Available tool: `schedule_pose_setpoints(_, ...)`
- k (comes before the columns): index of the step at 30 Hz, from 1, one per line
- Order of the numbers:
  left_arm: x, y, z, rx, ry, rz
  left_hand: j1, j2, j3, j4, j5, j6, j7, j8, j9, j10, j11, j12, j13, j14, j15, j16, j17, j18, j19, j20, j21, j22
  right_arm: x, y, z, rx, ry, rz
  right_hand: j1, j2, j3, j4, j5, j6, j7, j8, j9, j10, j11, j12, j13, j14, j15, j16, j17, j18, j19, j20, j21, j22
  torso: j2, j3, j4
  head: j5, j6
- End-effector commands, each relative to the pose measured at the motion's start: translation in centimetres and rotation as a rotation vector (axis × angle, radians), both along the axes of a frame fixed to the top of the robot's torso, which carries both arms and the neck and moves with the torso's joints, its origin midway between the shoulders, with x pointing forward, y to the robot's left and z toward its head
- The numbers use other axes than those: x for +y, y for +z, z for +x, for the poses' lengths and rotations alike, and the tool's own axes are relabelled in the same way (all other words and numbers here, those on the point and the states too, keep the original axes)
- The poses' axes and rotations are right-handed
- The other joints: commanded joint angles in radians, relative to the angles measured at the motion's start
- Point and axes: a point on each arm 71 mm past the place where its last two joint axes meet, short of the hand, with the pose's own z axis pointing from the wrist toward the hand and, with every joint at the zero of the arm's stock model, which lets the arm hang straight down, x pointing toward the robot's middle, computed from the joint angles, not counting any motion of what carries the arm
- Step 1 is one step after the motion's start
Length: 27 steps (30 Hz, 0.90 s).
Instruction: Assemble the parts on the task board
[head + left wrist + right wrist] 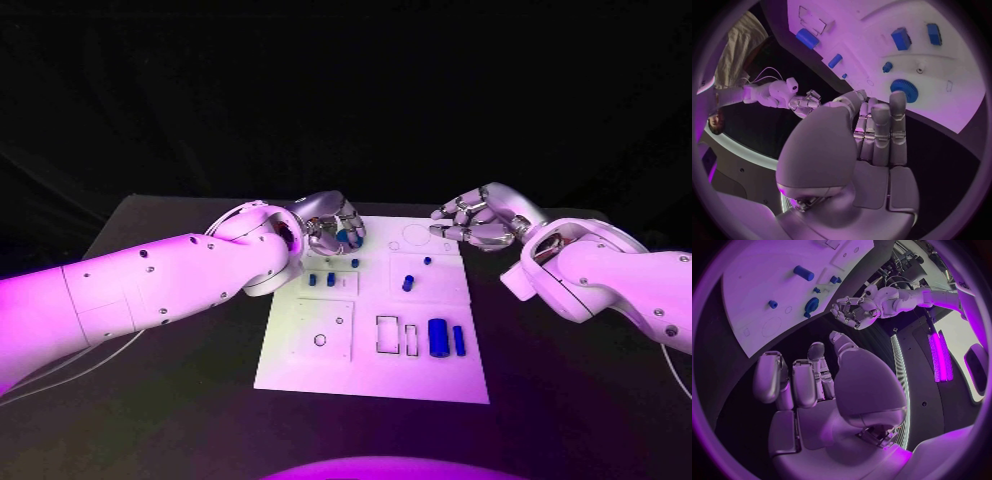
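Note:
The white task board (368,365) lies in the middle of the table. A blue gear (351,238) sits at its far left corner, with my left hand (329,224) over it. In the left wrist view the fingers (879,130) are stretched out side by side and hold nothing; the gear (904,90) lies just past their tips. My right hand (476,220) hovers at the board's far right corner, fingers (795,382) loosely bent and empty. Small blue pegs (333,279) and a blue cylinder (408,281) sit mid-board. Two blue blocks (437,337) lie nearer me.
Empty outlined slots (388,335) and a round hole (320,340) mark the near half of the board. Black table (173,400) surrounds the board on all sides. A cable (58,370) runs under my left arm.

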Motion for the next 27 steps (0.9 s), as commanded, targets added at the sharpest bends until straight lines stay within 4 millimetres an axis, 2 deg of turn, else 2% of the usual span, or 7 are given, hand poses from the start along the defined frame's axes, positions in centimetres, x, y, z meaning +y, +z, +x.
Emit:
schedule_pose_setpoints(1,-0.9,-0.3,-0.2,-0.074,-0.076,0.156,-0.017,-0.005,-0.016,0.005,-0.006,0.002,0.001,-0.002,-0.013,-0.009,0.009,-0.013,-0.016,0.007,0.004,0.042,0.024,-0.014,0.025,0.003,0.039,0.045,0.2,0.0,-0.1,-0.005,0.012,0.002,0.013,0.001,0.004,0.0,0.004,-0.007,-0.002,0.003,0.001,-0.004,0.0,-0.003,-0.001,0.018,-0.006,-0.004,-0.001,0.02,-0.006,0.003,-0.002,0.039,0.001,0.0009,-0.0014,-0.001,-0.002)
schedule_pose_setpoints(6,-1.5,-1.2,0.1,-0.072,-0.08,0.253,-0.019,-0.004,-0.035,0.011,-0.006,0.017,-0.003,0.003,-0.036,-0.027,0.016,-0.04,-0.052,0.018,0.007,0.102,0.05,-0.027,0.066,0.009,0.103,0.121,0.3,0.0,-0.1,-0.006,0.015,0.002,0.013,0.001,0.004,0.0,0.004,-0.007,-0.002,0.003,0.001,-0.004,0.0,-0.003,-0.001,0.018,-0.006,-0.004,-0.001,0.02,-0.006,0.003,-0.002,0.039,0.001,0.0008,-0.0018,-0.003,-0.001)
schedule_pose_setpoints(12,-1.8,-1.8,0.4,-0.061,-0.077,0.312,-0.019,-0.004,-0.049,0.014,-0.005,0.023,-0.005,0.002,-0.053,-0.031,0.019,-0.059,-0.076,0.028,0.01,0.133,0.061,-0.034,0.089,0.011,0.136,0.161,0.3,0.0,-0.1,-0.007,0.016,0.003,0.013,0.001,0.004,0.0,0.004,-0.007,-0.002,0.003,0.001,-0.004,0.0,-0.003,-0.001,0.018,-0.006,-0.004,-0.001,0.02,-0.006,0.003,-0.002,0.039,0.002,0.0019,-0.0036,-0.005,-0.002)
schedule_pose_setpoints(20,-2.1,-2.3,1.0,-0.049,-0.074,0.342,-0.014,0.002,-0.051,0.014,-0.004,0.027,-0.004,0.001,-0.062,-0.024,0.019,-0.064,-0.086,0.032,0.01,0.146,0.065,-0.037,0.1,0.012,0.151,0.18,0.4,0.0,-0.2,-0.008,0.019,0.004,0.013,0.0,0.005,0.001,0.005,-0.007,-0.002,0.004,0.002,-0.006,0.0,-0.01,-0.009,0.018,-0.006,-0.007,-0.004,0.021,-0.007,0.002,-0.006,0.036,0.002,0.0003,-0.0019,-0.009,-0.003)
schedule_pose_setpoints(27,-2.5,-2.9,1.3,-0.042,-0.076,0.344,-0.003,0.013,-0.046,0.012,-0.003,0.038,-0.006,0.0,-0.074,-0.004,0.015,-0.067,-0.099,0.037,0.007,0.162,0.068,-0.04,0.11,0.011,0.168,0.2,0.5,0.0,-0.2,-0.009,0.022,0.004,0.013,0.0,0.005,0.001,0.005,-0.007,-0.002,0.004,0.002,-0.006,0.0,-0.01,-0.009,0.018,-0.006,-0.007,-0.004,0.021,-0.007,0.002,-0.006,0.036,0.001,0.0008,-0.0012,-0.011,-0.005)
